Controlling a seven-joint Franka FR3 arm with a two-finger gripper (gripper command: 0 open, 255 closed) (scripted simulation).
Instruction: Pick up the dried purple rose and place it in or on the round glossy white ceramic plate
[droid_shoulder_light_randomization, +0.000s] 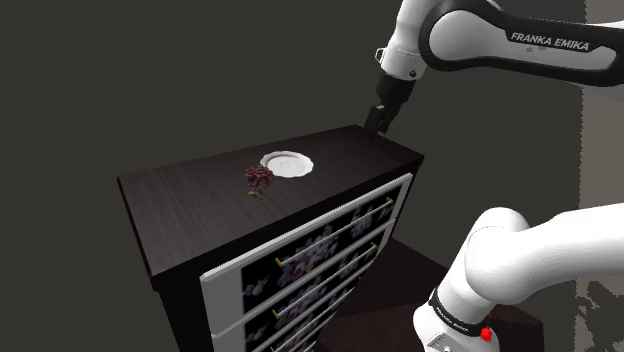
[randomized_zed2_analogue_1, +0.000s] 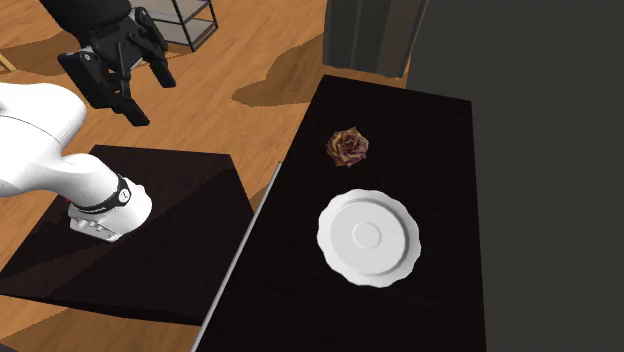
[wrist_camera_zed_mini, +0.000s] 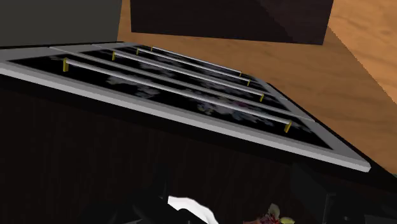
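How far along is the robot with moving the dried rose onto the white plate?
Done: nothing yet. The rose lies on the dark dresser top beside the plate, apart from it, and the plate is bare. In hand: the gripper hangs open, well away from the rose, and holds nothing. Left: reach the rose, grasp it, lift it and set it on the plate.

- Dresser top: rose and plate sit just beside each other, not touching; narrow gap between them.
- Bare dark surface on all other sides of both; air above open.
- Grey wall runs along the dresser's back edge.
- Drawer handles stick out on the front, below the top's edge.
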